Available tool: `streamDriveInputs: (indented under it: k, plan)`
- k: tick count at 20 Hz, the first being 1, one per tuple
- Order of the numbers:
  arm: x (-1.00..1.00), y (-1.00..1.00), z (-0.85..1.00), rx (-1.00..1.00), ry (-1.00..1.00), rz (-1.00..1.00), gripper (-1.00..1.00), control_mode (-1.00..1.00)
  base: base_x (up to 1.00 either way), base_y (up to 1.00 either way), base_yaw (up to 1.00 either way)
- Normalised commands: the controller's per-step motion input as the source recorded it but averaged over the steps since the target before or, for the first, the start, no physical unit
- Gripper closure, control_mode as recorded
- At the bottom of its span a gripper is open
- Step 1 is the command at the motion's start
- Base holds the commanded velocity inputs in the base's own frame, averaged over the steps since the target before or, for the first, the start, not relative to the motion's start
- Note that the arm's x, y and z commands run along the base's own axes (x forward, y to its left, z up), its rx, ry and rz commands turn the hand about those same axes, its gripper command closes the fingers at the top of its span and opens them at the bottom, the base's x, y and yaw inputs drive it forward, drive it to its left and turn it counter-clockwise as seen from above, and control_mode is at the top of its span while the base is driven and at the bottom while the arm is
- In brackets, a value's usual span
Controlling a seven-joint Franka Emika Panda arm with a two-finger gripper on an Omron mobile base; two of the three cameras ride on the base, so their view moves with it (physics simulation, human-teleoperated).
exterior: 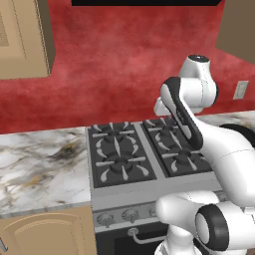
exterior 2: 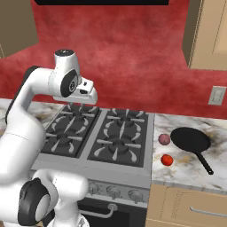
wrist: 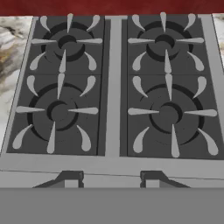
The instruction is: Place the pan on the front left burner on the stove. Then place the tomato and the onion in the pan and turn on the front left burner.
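The round all-black frying pan [exterior 2: 191,139] lay on the marbled surface [exterior 2: 186,166] right of the grey steel stove [exterior 2: 102,133], beside the pink-mauve onion [exterior 2: 164,139] and red tomato [exterior 2: 167,160]. The tool's [wrist: 109,179] dark fingertips [wrist: 70,178] stood apart, apparently empty, over the front burners.

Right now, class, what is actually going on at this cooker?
The white arm's gripper hangs over the stove with its fingers apart and nothing between them. All four burners are bare, including the front left burner. The pan sits on the counter right of the stove, with the onion and the tomato lying beside it, so no step of the job is done yet.
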Motion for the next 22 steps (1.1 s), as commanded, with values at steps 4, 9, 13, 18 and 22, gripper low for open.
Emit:
streamDriveInputs:
  k: [4,9,13,18,22]
  plan:
    - [-0.06,-0.13,0.00,0.00,0.00,0.00,-1.00,-1.00,0.00,0.00,0.00]
    - [-0.12,-0.34,0.00,0.00,0.00,0.00,-1.00,-1.00,0.00,0.00,0.00]
    - [-0.10,-0.38,-0.06,-0.01,0.00,0.00,-1.00,-1.00,0.00,0.00,0.00]
    - [-0.08,-0.45,-0.06,-0.02,0.00,0.00,-1.00,-1.00,0.00,0.00,0.00]
    - [-0.06,-0.51,-0.04,-0.01,0.00,0.00,-1.00,-1.00,0.00,0.00,0.00]
